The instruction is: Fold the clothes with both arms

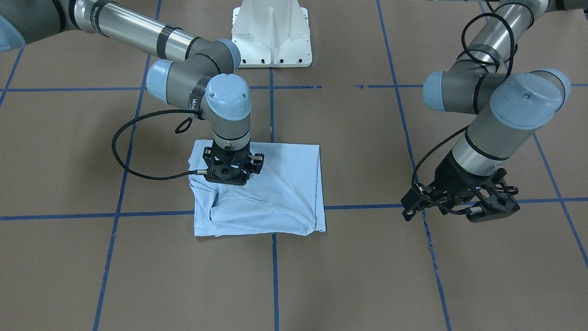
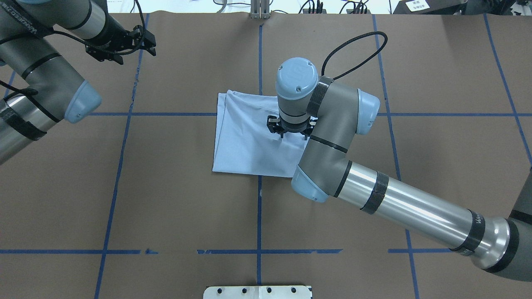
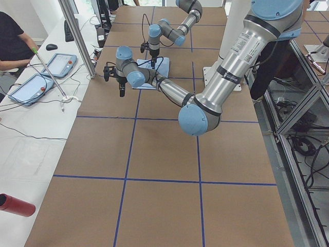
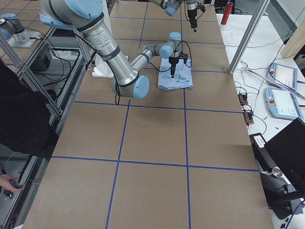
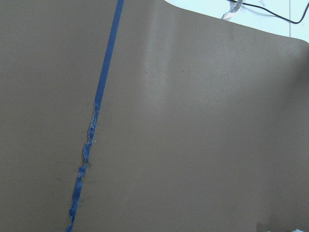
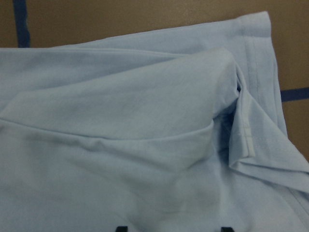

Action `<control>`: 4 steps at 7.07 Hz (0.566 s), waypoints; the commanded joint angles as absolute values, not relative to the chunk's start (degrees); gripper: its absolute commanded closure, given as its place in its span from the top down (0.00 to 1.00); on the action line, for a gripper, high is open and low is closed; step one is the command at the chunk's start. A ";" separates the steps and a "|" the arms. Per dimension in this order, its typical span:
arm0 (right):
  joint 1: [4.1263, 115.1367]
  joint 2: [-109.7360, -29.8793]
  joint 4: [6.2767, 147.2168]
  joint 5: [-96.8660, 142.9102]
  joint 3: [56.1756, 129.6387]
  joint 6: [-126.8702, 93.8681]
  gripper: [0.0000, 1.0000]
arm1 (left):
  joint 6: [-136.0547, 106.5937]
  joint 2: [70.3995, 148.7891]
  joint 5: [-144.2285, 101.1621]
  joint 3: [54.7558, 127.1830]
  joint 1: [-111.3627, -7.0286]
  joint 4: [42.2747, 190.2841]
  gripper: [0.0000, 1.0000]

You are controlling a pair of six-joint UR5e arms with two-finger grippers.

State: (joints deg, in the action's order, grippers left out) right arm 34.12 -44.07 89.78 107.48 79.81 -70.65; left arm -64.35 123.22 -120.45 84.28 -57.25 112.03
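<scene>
We see the T-shirt lying folded into a rough rectangle at the middle of the table, across a blue tape line. Our right gripper points straight down over the rumpled side. Its jaws are spread and hold nothing, probably so it can pinch or press the loose layers there. Our left gripper hangs well apart over bare table, its jaws parted and empty. We judge it is parked there to keep clear of the fold.

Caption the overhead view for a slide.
Right tool, open, at the folded light blue T-shirt; left tool held well off to the side.
</scene>
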 commanded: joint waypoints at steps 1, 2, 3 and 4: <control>35.32 -44.03 89.74 107.49 79.63 -68.91 0.52 | -64.51 123.22 -120.41 84.29 -57.13 112.06 1.00; 35.85 -44.03 89.82 107.49 79.63 -68.04 0.39 | -64.60 123.22 -120.41 84.29 -57.04 112.15 1.00; 36.21 -44.03 89.82 107.49 79.19 -67.77 0.26 | -64.60 123.22 -120.41 84.20 -57.04 112.15 1.00; 36.21 -43.95 89.82 107.49 78.84 -67.68 0.25 | -64.60 123.22 -120.32 84.20 -56.95 112.24 1.00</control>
